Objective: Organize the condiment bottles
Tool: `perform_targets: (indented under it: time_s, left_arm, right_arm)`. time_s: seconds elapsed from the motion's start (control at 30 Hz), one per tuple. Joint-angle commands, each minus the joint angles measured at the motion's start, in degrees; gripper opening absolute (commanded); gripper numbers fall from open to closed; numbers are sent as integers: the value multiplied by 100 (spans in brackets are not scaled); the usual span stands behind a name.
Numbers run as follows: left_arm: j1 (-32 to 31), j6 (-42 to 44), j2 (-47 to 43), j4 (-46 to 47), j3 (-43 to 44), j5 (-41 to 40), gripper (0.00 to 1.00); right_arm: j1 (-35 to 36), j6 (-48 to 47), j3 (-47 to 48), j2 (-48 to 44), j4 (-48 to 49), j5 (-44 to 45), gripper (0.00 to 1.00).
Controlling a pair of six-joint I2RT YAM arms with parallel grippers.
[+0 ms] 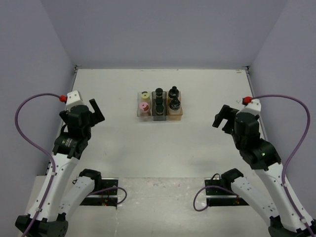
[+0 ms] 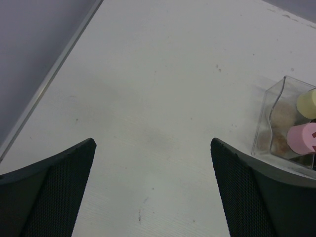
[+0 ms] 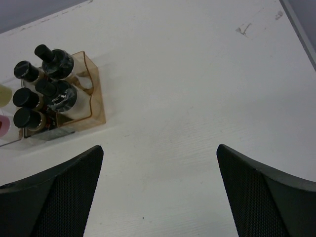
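Condiment bottles (image 1: 159,101) are all sitting in the three-part tray (image 3: 94,106). Left gripper (image 1: 97,111) and right gripper (image 1: 222,117) are both wide open, holding nothing.

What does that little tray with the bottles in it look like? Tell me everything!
The tray is see-through plastic: three boxes side by side, a clear part, a grey part in the middle and a tan part. It sits flat on the white table. The clear part holds a yellow-green-capped bottle and a pink-capped bottle, the grey one three black-capped bottles, the tan one two more. Nothing else touches it.
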Motion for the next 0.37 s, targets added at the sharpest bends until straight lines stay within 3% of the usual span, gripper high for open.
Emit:
perform_targets:
  time_s: [0.0, 0.33]
  left_arm:
    - [48, 133, -67, 239, -10, 19, 100]
    - [48, 133, -49, 240, -10, 28, 100]
  right_arm:
    - [-21, -21, -19, -34, -41, 27, 99]
    - [-21, -4, -133, -184, 74, -53, 99]
